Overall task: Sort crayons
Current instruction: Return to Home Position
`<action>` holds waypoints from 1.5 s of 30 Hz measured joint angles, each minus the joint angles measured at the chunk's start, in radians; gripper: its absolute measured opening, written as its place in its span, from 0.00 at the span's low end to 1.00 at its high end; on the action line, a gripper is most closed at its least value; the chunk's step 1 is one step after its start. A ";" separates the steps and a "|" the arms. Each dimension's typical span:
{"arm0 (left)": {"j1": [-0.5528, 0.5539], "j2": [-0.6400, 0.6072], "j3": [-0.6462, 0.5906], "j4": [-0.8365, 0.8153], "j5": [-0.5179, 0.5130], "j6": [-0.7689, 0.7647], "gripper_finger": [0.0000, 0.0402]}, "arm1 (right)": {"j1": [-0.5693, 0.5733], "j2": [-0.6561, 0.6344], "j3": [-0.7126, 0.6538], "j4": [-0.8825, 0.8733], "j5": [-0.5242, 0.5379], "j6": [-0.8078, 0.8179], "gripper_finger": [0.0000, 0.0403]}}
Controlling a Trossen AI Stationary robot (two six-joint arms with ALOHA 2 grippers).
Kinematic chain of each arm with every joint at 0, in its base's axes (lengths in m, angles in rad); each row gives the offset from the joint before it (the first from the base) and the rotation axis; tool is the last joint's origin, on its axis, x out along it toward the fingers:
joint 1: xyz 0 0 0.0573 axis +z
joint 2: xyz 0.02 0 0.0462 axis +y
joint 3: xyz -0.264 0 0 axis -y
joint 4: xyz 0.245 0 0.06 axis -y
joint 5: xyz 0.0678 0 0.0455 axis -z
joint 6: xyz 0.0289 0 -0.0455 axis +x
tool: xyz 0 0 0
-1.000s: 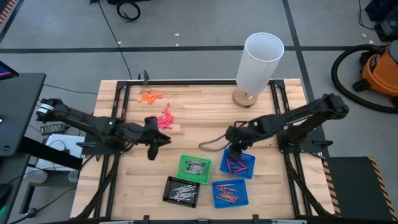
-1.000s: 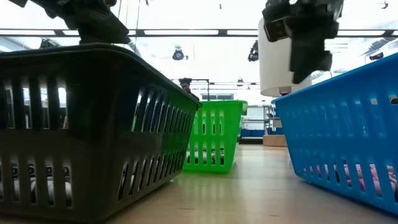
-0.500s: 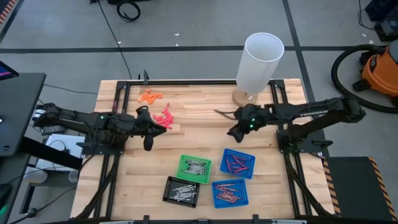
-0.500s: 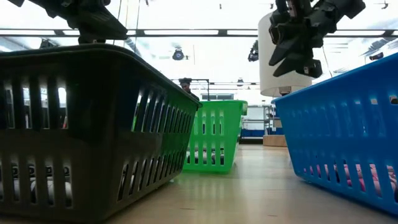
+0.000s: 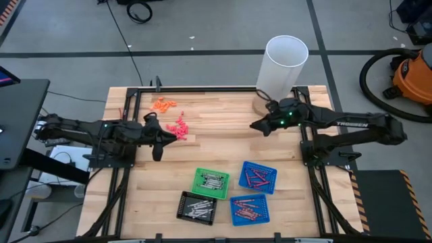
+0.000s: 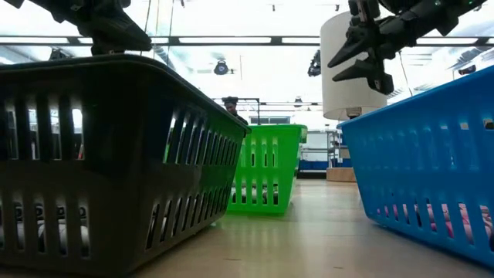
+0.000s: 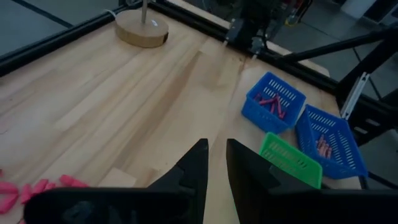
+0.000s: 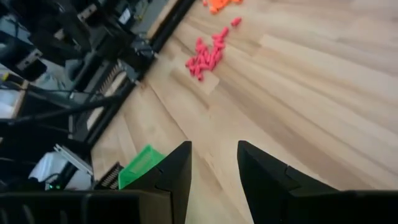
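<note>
Hovering over the left of the table (image 5: 223,145), the left end effector (image 5: 158,146) sits just beside pink bits (image 5: 179,128), fingers narrowly parted, nothing held. Crayons (image 5: 212,181) lie sorted in a black bin (image 5: 182,202), a green bin (image 5: 197,186) and two blue bins (image 5: 273,171) near the front edge. The right end effector (image 5: 257,126) hangs near the white tube (image 5: 282,67), fingers apart, empty.

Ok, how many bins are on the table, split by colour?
green bin: 1
black bin: 1
blue bins: 2
Total: 4
</note>
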State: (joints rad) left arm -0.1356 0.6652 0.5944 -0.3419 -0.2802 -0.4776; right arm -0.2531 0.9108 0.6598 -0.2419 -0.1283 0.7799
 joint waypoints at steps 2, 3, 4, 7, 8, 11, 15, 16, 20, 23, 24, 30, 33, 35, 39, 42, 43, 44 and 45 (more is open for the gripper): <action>0.000 -0.018 0.000 -0.025 -0.010 0.001 0.16 | -0.018 -0.021 0.000 0.001 -0.002 -0.006 0.34; 0.000 -0.028 0.000 -0.036 -0.016 0.001 0.16 | -0.027 -0.032 0.000 0.001 -0.002 -0.011 0.34; 0.000 -0.040 0.000 -0.045 -0.021 0.001 0.16 | -0.036 -0.043 0.000 0.001 -0.001 -0.014 0.34; 0.000 -0.078 0.000 -0.083 -0.043 0.002 0.16 | -0.064 -0.069 0.000 0.000 0.000 -0.022 0.34; 0.000 -0.090 0.000 -0.094 -0.050 0.002 0.16 | -0.074 -0.076 0.000 -0.001 -0.002 -0.025 0.34; 0.000 -0.129 0.000 -0.136 -0.076 0.001 0.16 | -0.104 -0.100 0.000 -0.002 -0.007 -0.033 0.34; 0.000 -0.176 0.000 -0.167 -0.114 -0.004 0.16 | -0.144 -0.124 0.000 -0.007 -0.030 -0.052 0.34; 0.000 -0.188 0.000 -0.172 -0.124 -0.004 0.16 | -0.155 -0.129 0.000 -0.009 -0.039 -0.058 0.34; 0.000 -0.239 -0.041 -0.141 -0.158 -0.015 0.16 | -0.206 -0.154 0.000 -0.051 -0.057 -0.083 0.34; 0.000 -0.299 -0.135 -0.064 -0.161 -0.065 0.16 | -0.248 -0.172 0.000 -0.080 -0.081 -0.098 0.34; 0.000 -0.321 -0.165 -0.042 -0.162 -0.084 0.16 | -0.263 -0.180 0.000 -0.080 -0.102 -0.100 0.34; 0.000 -0.473 -0.286 0.058 -0.231 -0.136 0.16 | -0.356 -0.257 0.000 -0.116 -0.157 -0.130 0.34; 0.000 -0.544 -0.337 0.100 -0.259 -0.137 0.16 | -0.405 -0.294 -0.023 -0.127 -0.163 -0.144 0.34; 0.000 -0.583 -0.374 0.100 -0.266 -0.155 0.16 | -0.438 -0.321 -0.064 -0.117 -0.189 -0.132 0.34; 0.000 -0.639 -0.436 0.119 -0.269 -0.209 0.16 | -0.494 -0.373 -0.180 -0.002 -0.261 -0.063 0.34; 0.000 -0.664 -0.474 0.163 -0.271 -0.225 0.16 | -0.526 -0.402 -0.271 0.132 -0.296 0.009 0.34; 0.002 -0.665 -0.482 0.177 -0.274 -0.234 0.16 | -0.534 -0.410 -0.302 0.179 -0.303 0.031 0.34; 0.004 -0.664 -0.491 0.188 -0.276 -0.245 0.16 | -0.544 -0.418 -0.330 0.219 -0.310 0.050 0.34; 0.005 -0.663 -0.501 0.195 -0.276 -0.256 0.16 | -0.555 -0.425 -0.357 0.252 -0.316 0.068 0.34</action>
State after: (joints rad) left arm -0.1302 0.0018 0.0932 -0.1473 -0.5563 -0.7341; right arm -0.8080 0.4858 0.3030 0.0103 -0.4447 0.8476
